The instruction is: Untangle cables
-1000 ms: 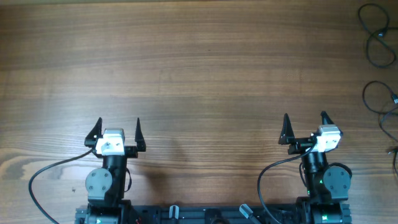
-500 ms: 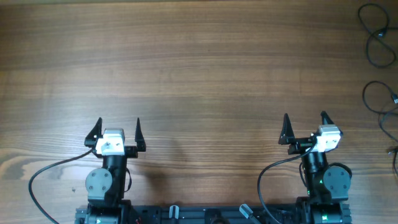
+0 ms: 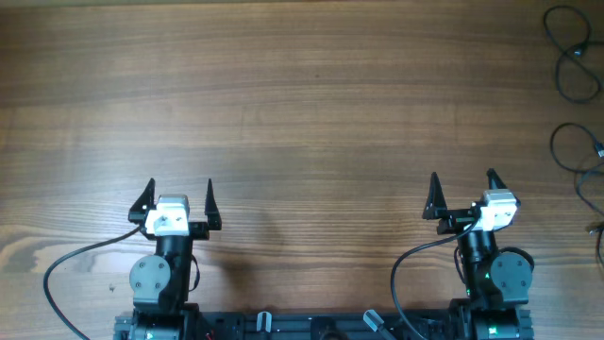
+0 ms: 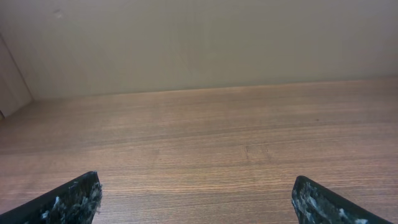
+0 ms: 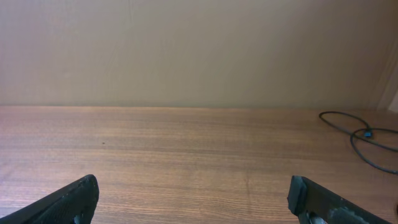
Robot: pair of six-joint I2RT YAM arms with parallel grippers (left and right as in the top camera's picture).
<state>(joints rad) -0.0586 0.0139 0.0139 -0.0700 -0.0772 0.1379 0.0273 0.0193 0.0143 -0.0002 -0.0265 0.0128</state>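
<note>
Thin black cables (image 3: pixel 572 59) lie in loops along the table's far right edge in the overhead view, with more loops (image 3: pixel 576 151) below them running out of frame. The right wrist view catches part of a cable (image 5: pixel 360 134) at its right side, with a small blue plug end. My left gripper (image 3: pixel 177 200) sits open near the front left, nothing between its fingers. Near the front right my right gripper (image 3: pixel 463 194) stands open too, well to the left of the cables. Both wrist views show bare wood between the fingertips (image 4: pixel 81 196) (image 5: pixel 78 196).
The wooden table (image 3: pixel 302 104) stretches wide between and beyond the arms. A beige wall (image 4: pixel 199 43) stands behind its far edge. Thicker black arm wires (image 3: pixel 66 264) curve beside each arm base at the front edge.
</note>
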